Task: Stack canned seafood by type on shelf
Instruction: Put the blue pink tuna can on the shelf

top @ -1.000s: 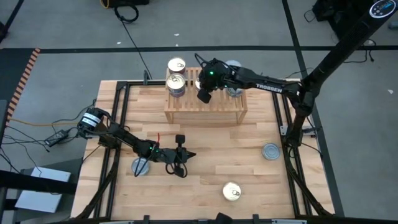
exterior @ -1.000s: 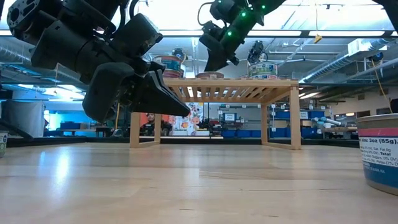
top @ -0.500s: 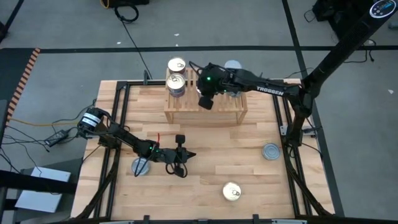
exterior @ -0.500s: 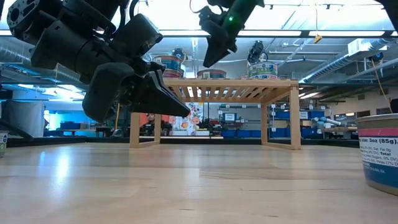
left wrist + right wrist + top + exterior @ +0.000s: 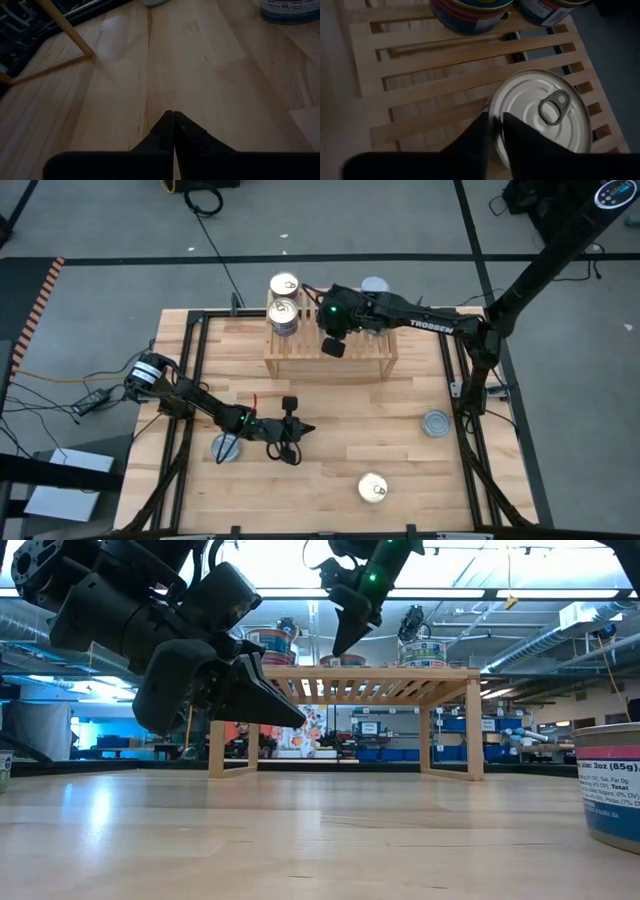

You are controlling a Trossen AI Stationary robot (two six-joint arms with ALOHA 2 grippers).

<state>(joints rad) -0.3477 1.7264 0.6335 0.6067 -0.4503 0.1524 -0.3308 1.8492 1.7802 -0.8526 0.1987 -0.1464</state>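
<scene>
Right wrist view, my right gripper hanging just above a pull-tab tin on the slatted shelf, fingers slightly parted, gripping nothing, two blue-labelled tins beyond, left gripper shut, empty, low over the tabletop.

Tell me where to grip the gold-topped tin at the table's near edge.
Grip the gold-topped tin across its round side wall, coming straight down from above. It stands upright, lid up, with bare table all around, so fingers can straddle it from any side.
</scene>
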